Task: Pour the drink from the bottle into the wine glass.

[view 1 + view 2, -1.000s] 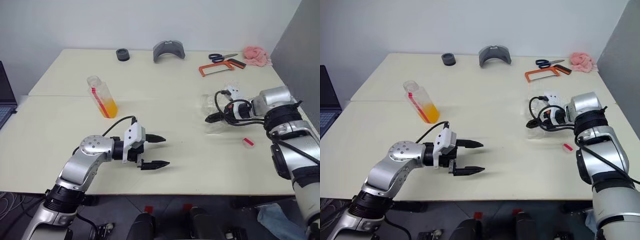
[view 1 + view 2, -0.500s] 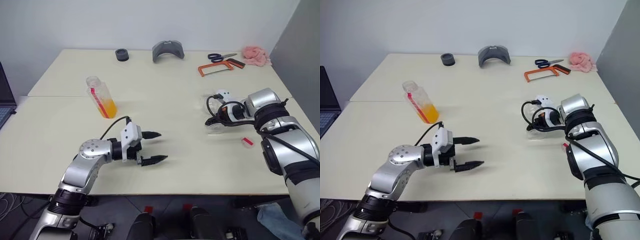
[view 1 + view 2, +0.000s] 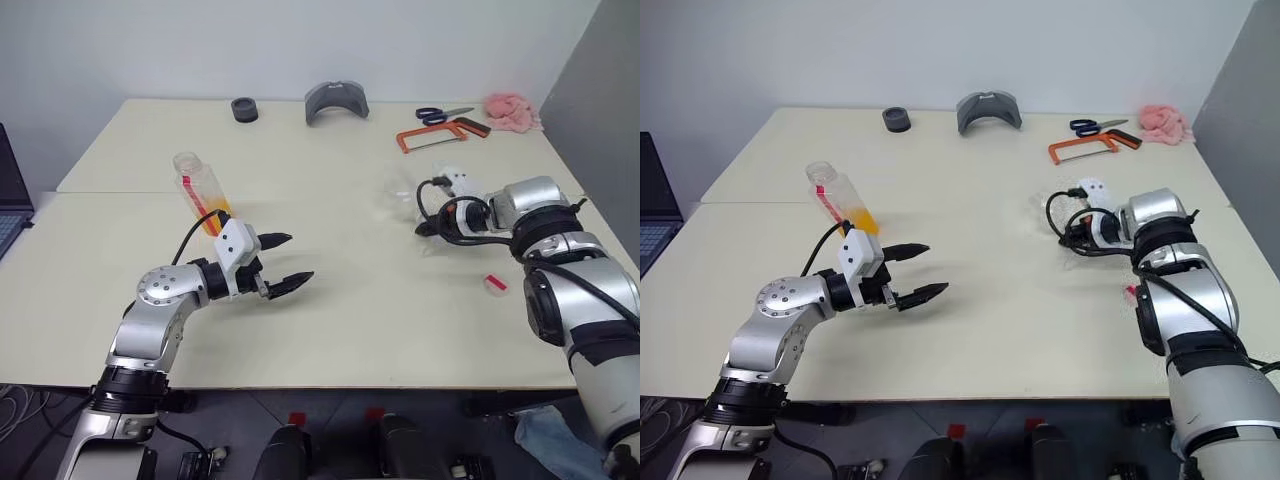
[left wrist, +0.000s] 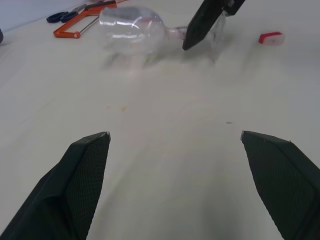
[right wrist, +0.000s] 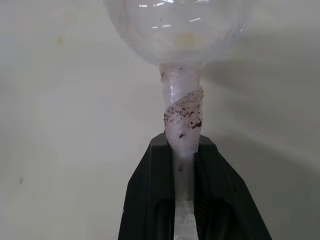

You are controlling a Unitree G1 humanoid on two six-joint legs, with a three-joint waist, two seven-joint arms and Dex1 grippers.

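The bottle (image 3: 197, 180) stands tilted on the left of the table, its top open, with the orange drink (image 3: 216, 212) in its lower part. My left gripper (image 3: 298, 258) hovers open just in front of the bottle and to its right, touching nothing. On the right, the wine glass (image 3: 400, 200) lies nearly on its side, bowl toward the table's middle. My right gripper (image 5: 183, 144) is shut on the glass's stem (image 5: 182, 115). The left wrist view looks across the bare table at the glass's bowl (image 4: 131, 27) and a black right finger (image 4: 204, 22).
A small red piece (image 3: 497, 284) lies near my right arm. Along the far edge are an orange hacksaw (image 3: 430, 136), scissors (image 3: 440, 113), a pink cloth (image 3: 513, 110), a grey curved part (image 3: 336, 100) and a black ring (image 3: 243, 108). A laptop (image 3: 8, 195) sits at the left.
My right gripper has shut on the wine glass's stem, and the bowl has shifted toward the table's middle. My left gripper, still open, has moved back and left toward the bottle.
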